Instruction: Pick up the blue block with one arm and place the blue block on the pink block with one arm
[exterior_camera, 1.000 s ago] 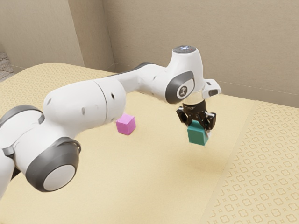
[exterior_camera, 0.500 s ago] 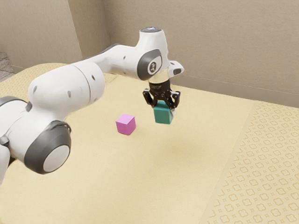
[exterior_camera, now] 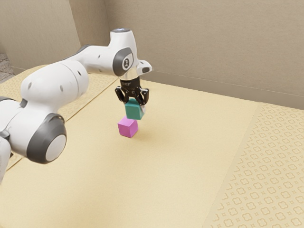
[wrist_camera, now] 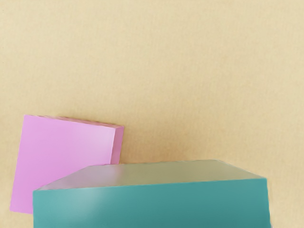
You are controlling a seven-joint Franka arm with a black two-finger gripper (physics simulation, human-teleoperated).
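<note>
My arm (exterior_camera: 61, 90) reached in from the exterior view's left, its thick white links sloping up to a bent wrist joint near the back of the worktop (exterior_camera: 190, 156). From that joint my hand pointed straight down. My fingers (exterior_camera: 133, 101) were clamped on the blue block (exterior_camera: 134, 111), one on each side of its upper half. The block looked more teal than blue. It hung level in the air, clear of the worktop.

The pink block (exterior_camera: 128, 128) sat on the worktop below and off to one side. In the exterior view the blue block's lower edge came down close to the pink block's top and stood slightly toward that view's right of it. I could not tell whether the two were touching.

In the wrist view the blue block (wrist_camera: 152, 199) loomed large just under my hand. The pink block (wrist_camera: 66, 161) lay past it, partly covered by it and off to one side, so the two were not squarely lined up.
</note>
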